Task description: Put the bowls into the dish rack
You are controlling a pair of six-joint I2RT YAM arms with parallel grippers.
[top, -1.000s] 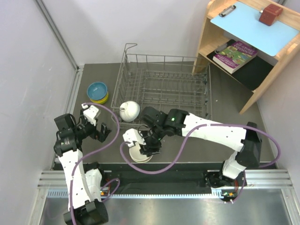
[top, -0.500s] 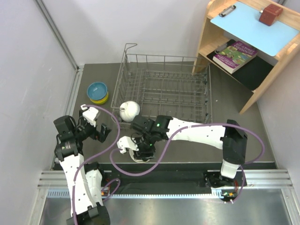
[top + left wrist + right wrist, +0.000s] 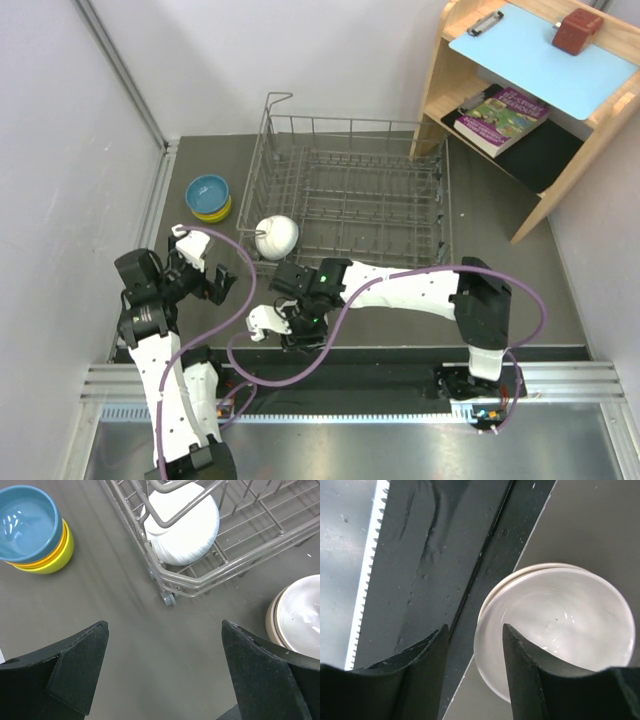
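The grey wire dish rack (image 3: pixel 350 190) stands mid-table. A white bowl (image 3: pixel 277 237) lies tipped in its near left corner; it also shows in the left wrist view (image 3: pixel 182 525). A blue bowl (image 3: pixel 207 190) sits stacked on orange and yellow-green bowls (image 3: pixel 50 560) left of the rack. Two nested pale beige bowls (image 3: pixel 555 625) sit at the table's front edge, also seen in the left wrist view (image 3: pixel 300 615). My right gripper (image 3: pixel 475 630) is open and straddles the top bowl's near rim, one finger inside and one outside. My left gripper (image 3: pixel 165 625) is open and empty over bare table.
A wooden shelf unit (image 3: pixel 540 90) with a book, clipboard and red block stands at the back right. A black strip and metal rail (image 3: pixel 420 555) run along the table's front edge beside the nested bowls. A wall (image 3: pixel 60 150) bounds the left side.
My right arm has moved down and slightly toward the front edge, bringing its gripper down over the nested bowls. My left arm has barely moved.
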